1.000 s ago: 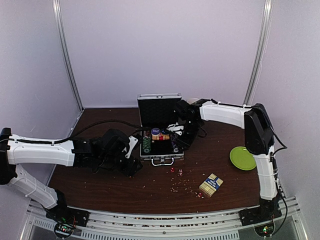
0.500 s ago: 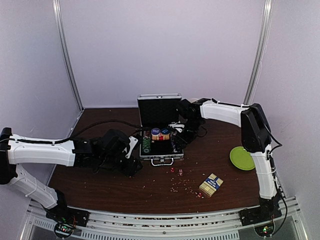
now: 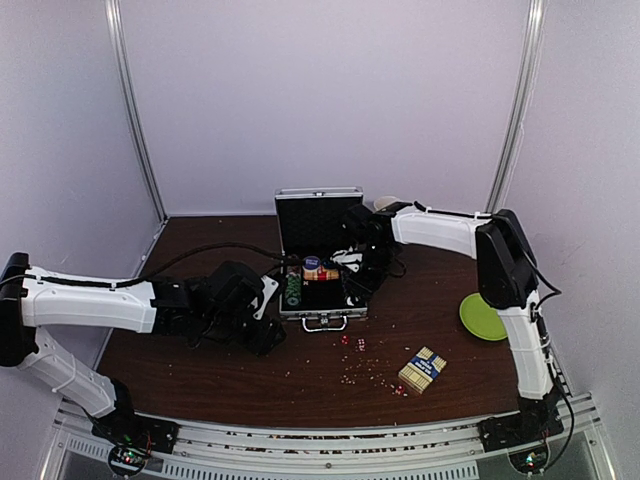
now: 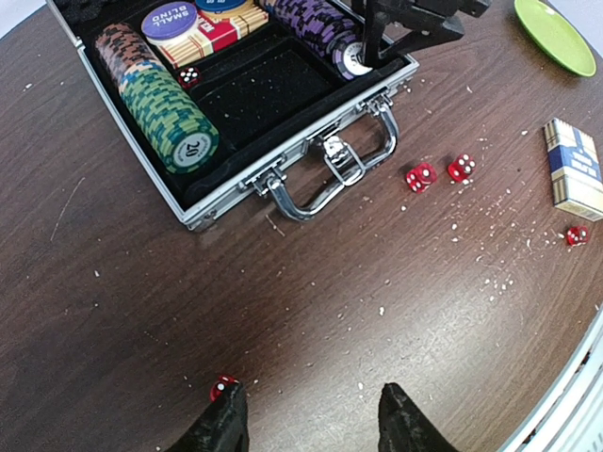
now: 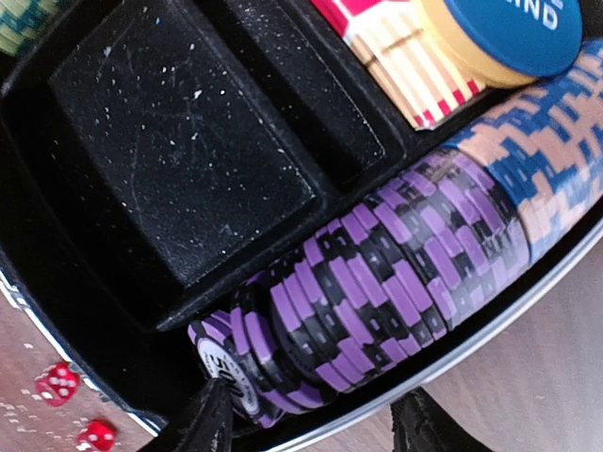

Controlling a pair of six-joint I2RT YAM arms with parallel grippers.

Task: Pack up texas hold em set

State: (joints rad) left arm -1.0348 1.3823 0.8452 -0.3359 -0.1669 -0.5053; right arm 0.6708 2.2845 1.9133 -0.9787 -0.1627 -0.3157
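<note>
The silver case (image 3: 322, 318) lies open, lid (image 3: 318, 212) upright, with a metal handle (image 4: 332, 175). It holds a green chip row (image 4: 168, 115), a purple chip row (image 5: 382, 287), a blue-and-tan chip row (image 5: 556, 160), a blue button (image 5: 509, 26) on a red-and-tan card deck (image 5: 405, 61) and one red die (image 4: 188, 75). My right gripper (image 5: 320, 426) is open astride the case's right wall, one finger at the purple row's end chip. My left gripper (image 4: 313, 428) is open and empty above the table, a red die (image 4: 221, 386) beside one fingertip.
Two red dice (image 4: 440, 172) lie in front of the case, another (image 4: 576, 235) by the blue-and-tan card box (image 4: 573, 169), which also shows in the top view (image 3: 422, 370). A green plate (image 3: 484, 316) sits at the right. A cream mug (image 3: 385, 203) stands behind the right arm.
The right gripper has shifted a little left onto the case's right side. The left arm has barely moved.
</note>
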